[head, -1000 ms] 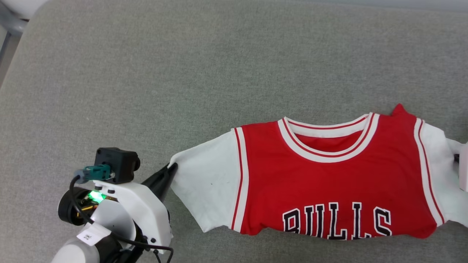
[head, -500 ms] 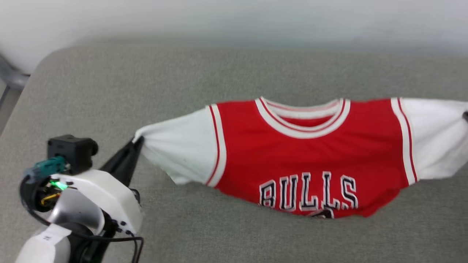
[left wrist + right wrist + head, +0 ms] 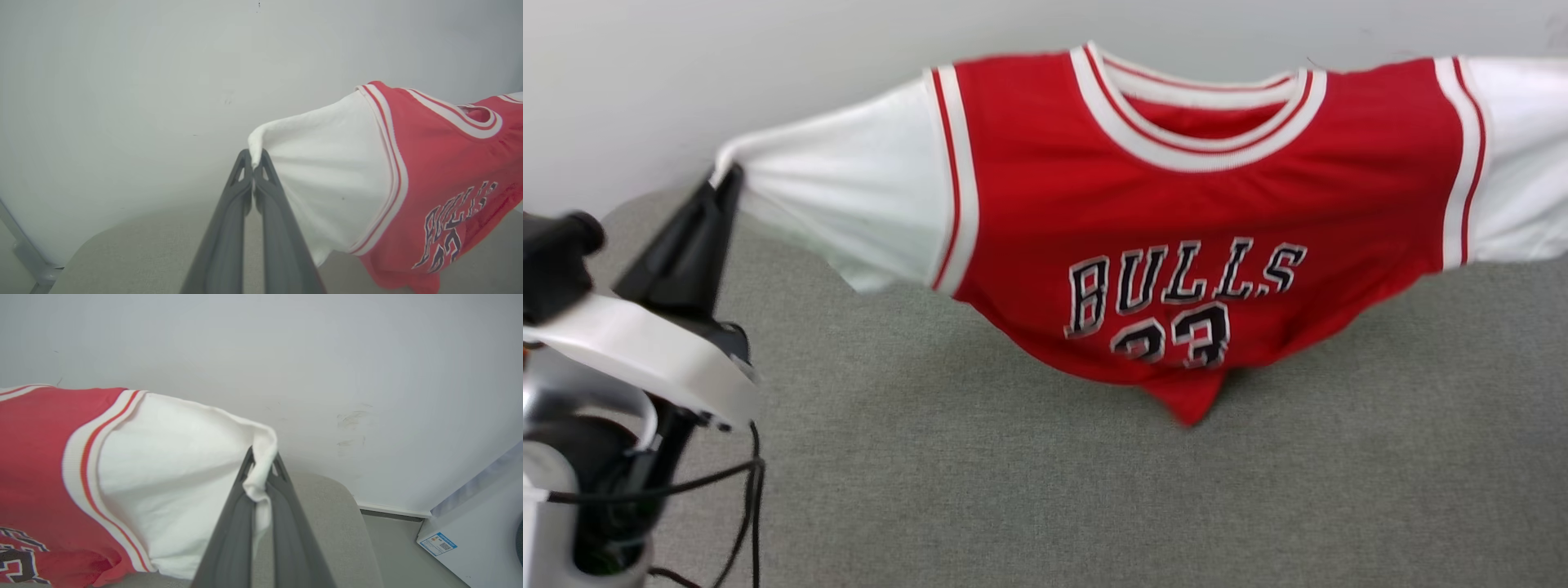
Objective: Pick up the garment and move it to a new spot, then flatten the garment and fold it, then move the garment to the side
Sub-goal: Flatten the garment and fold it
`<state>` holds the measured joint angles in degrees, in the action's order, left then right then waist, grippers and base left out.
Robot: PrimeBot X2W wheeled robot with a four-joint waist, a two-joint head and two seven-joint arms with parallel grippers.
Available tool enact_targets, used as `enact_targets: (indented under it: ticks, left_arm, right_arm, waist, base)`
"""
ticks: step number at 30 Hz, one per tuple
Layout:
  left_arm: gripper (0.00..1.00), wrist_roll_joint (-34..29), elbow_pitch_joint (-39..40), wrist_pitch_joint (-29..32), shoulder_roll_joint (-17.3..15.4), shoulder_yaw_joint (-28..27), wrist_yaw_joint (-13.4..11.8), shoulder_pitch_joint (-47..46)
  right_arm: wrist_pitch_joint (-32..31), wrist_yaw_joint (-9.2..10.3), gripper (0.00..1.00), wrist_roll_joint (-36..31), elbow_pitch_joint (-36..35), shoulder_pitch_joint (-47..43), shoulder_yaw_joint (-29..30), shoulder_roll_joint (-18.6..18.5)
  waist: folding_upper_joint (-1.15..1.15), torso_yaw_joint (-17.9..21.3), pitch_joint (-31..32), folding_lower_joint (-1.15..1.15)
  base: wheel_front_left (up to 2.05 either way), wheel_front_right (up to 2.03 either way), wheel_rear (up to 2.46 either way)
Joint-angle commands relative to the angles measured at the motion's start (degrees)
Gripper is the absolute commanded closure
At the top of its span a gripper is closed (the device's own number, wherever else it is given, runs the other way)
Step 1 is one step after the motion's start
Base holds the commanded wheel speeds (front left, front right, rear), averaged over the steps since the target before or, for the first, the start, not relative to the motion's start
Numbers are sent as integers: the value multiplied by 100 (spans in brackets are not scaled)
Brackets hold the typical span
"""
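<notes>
The left pincer and right pincer each clamp a sleeve tip, stretching the shirt wide over the surface, likely so it lands flat.

I hold the jersey spread in the air by both sleeve tips, front toward me: red body, white sleeves pulled sideways, striped collar uppermost, black "BULLS" and 23 sagging, hem drooping over the surface.

A grey fabric-covered desk with rounded corners has a plain pale wall rising behind its far edge. Beyond its right end, a white box-shaped unit with a blue-and-white label stands on the grey floor.
</notes>
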<state>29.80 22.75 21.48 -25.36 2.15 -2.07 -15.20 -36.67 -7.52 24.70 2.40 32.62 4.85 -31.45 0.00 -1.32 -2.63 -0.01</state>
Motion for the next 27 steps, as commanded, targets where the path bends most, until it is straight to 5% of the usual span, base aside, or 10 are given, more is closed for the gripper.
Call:
enact_targets:
  ticks: [1,17,27]
  left_arm:
    - [100,-52,-5,-53,-77,-68,32,-158]
    - [100,-4,-285,-11,-718,-365,360,-1538]
    - [100,212,-1126,-89,-958,-148,740,-2506]
  right_arm:
    - [64,6,100,16,-56,162,-3,-81]
    - [589,7,100,20,323,1466,-327,-254]
    - [839,8,100,-127,929,2422,-422,-162]
  waist:
    - [0,38,61,1]
    - [0,149,-17,1]
    - [0,163,-862,1]
  base:
    - [0,0,0]
    - [0,0,0]
    - [0,0,0]
